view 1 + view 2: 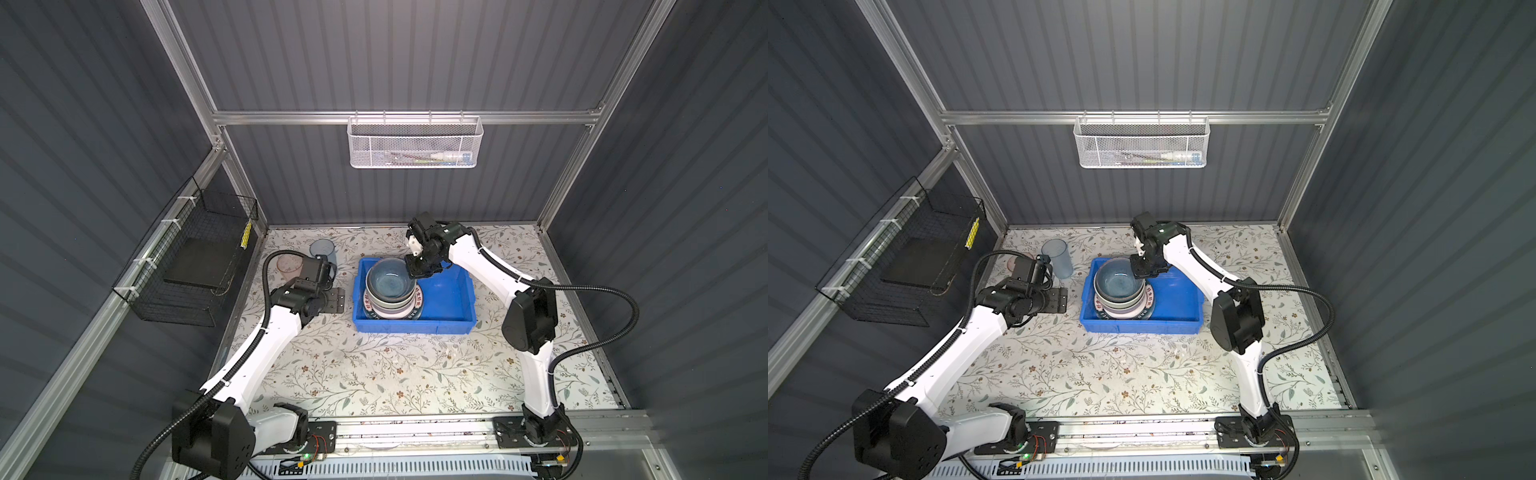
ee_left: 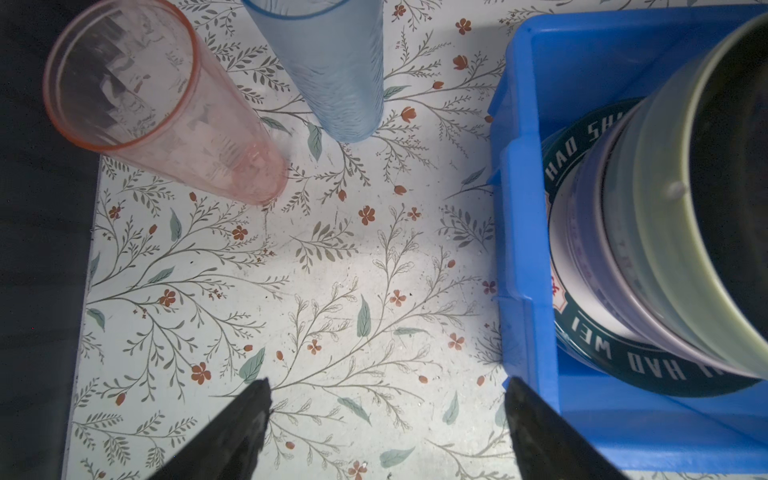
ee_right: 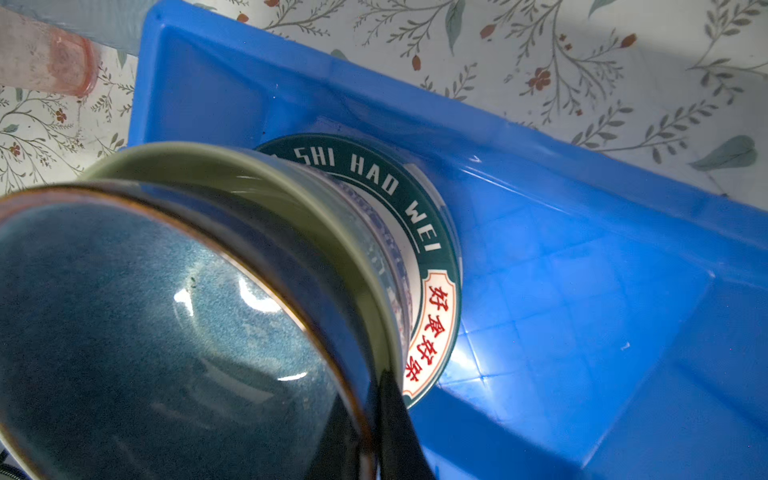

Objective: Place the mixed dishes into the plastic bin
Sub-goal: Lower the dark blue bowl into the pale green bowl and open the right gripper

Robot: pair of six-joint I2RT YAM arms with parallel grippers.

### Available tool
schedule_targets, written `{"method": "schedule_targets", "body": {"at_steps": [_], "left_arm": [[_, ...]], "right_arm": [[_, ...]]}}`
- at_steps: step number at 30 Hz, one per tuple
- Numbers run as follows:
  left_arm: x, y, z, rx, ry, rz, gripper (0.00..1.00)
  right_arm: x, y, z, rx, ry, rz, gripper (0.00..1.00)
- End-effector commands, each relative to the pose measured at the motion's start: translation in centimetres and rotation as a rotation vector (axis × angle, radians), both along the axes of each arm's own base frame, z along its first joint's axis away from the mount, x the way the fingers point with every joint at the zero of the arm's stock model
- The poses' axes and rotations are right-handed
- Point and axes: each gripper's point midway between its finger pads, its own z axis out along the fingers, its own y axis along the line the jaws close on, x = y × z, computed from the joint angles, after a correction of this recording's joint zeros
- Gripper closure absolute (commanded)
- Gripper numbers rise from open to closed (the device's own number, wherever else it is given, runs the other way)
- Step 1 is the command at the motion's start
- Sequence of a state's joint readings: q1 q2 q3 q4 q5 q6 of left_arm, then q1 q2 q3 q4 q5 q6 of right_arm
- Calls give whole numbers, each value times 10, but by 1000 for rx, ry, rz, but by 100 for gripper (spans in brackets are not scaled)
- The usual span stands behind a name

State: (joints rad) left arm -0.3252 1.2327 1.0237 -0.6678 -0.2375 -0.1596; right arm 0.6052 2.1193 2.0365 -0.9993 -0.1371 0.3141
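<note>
The plastic bin [image 1: 415, 327] [image 1: 1142, 326] stands mid-table and holds a stack of dishes. At the bottom lies a dark lettered-rim plate [image 3: 432, 232] [image 2: 623, 357]. Above it are a pale bowl and a green bowl [image 2: 673, 232] [image 3: 291, 183], with a blue bowl [image 1: 390, 280] [image 1: 1119, 282] [image 3: 145, 332] on top. My right gripper [image 1: 417, 270] [image 1: 1142, 270] [image 3: 370, 415] is shut on the blue bowl's rim. My left gripper [image 1: 334, 300] [image 1: 1057, 300] [image 2: 386, 399] hangs open and empty over the table, left of the bin. A pink tumbler [image 2: 166, 112] [image 1: 289, 262] and a blue tumbler [image 2: 332, 70] [image 1: 1057, 255] stand upright beyond it.
A black wire basket [image 1: 191, 257] hangs on the left wall, a white mesh basket [image 1: 415, 143] on the back rail. The right half of the bin's floor [image 3: 582, 291] is bare. The floral table [image 1: 395, 374] spreads in front of the bin.
</note>
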Motion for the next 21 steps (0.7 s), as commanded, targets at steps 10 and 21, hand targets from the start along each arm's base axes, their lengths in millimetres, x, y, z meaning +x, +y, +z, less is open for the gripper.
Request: {"method": "schedule_targets", "body": {"at_steps": [10,21], "left_arm": [[-1,5,-2,21,3,1,11],[-2,7,-2,30,3,3,10]], "right_arm": [[7,11,20,29,-61,-6,84],[6,9,23,21,-66,-9,80]]}}
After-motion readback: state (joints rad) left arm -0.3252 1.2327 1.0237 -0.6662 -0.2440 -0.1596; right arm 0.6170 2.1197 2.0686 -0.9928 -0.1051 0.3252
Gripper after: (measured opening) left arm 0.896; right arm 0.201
